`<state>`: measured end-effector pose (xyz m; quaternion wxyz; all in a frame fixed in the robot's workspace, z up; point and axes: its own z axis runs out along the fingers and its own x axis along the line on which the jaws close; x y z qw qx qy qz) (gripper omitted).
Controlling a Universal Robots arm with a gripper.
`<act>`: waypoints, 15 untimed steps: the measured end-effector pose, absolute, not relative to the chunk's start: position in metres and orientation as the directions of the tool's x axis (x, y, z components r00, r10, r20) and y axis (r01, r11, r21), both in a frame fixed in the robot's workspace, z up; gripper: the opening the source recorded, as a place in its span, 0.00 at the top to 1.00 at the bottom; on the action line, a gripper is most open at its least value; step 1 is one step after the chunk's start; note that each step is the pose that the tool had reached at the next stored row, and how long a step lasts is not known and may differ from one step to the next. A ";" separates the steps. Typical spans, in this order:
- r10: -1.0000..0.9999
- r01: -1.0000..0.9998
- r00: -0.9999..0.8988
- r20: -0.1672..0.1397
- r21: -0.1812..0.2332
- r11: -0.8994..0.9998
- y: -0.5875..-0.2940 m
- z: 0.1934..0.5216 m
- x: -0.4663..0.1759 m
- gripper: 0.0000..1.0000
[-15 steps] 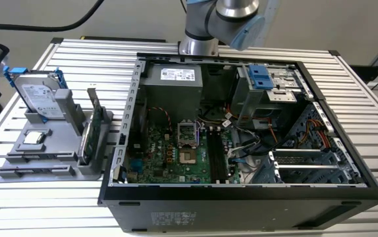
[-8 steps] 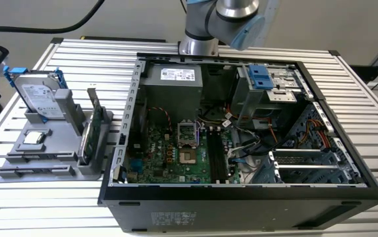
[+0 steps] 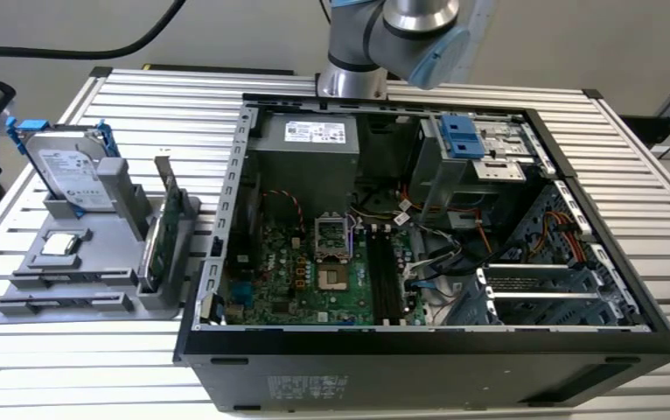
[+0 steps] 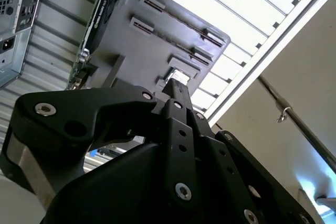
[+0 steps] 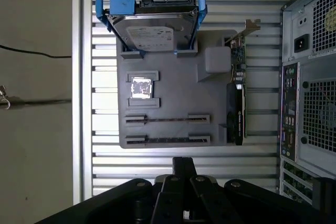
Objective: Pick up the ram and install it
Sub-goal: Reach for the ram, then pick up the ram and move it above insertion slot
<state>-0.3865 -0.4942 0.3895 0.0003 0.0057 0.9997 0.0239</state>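
My gripper [image 5: 184,165] is closed, tips pinched together with nothing I can see between them. It hangs well above the slatted tabletop [image 5: 131,163], just short of the grey holder [image 5: 210,98].

The closest things on the holder in the first wrist view are two long slots side by side. The thin dark line in the slot nearest the gripper is just its empty groove, not the ram. The next slot has a groove [image 5: 167,119] just like it, and honestly I can't tell the two apart. Either way the ram's not in the holder, and not in my gripper.

A bit further out there's a small silvery chip [image 5: 140,87] in its own square pocket. The card [image 5: 236,114] with the metal bracket stands upright along the holder's edge on the case side. At the far end from the gripper, the drive [image 5: 152,32] leans up in blue clips.

Off to the side past the card is the case [image 5: 310,77], near the holder but not touching it. In the exterior view it lies open on the tabletop with the motherboard [image 3: 300,271] facing up.
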 end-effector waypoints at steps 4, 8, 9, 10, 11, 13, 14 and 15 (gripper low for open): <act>0.027 0.027 -1.000 0.000 0.048 0.998 -0.494 0.389 -0.386 1.00; 0.074 0.074 -0.997 0.000 0.048 0.996 -0.494 0.389 -0.387 1.00; 0.085 0.085 -0.996 0.000 0.048 0.995 -0.494 0.389 -0.387 1.00; 0.096 0.096 -0.995 0.000 0.048 0.994 -0.494 0.389 -0.387 1.00; 0.105 0.105 -0.995 0.000 0.048 0.993 -0.494 0.389 -0.387 1.00; 0.113 0.113 -0.994 0.000 0.048 0.992 -0.494 0.389 -0.387 1.00; 0.113 0.113 -0.994 0.000 0.048 0.992 -0.494 0.389 -0.387 1.00; 0.113 0.113 -0.994 0.000 0.048 0.992 -0.494 0.389 -0.387 1.00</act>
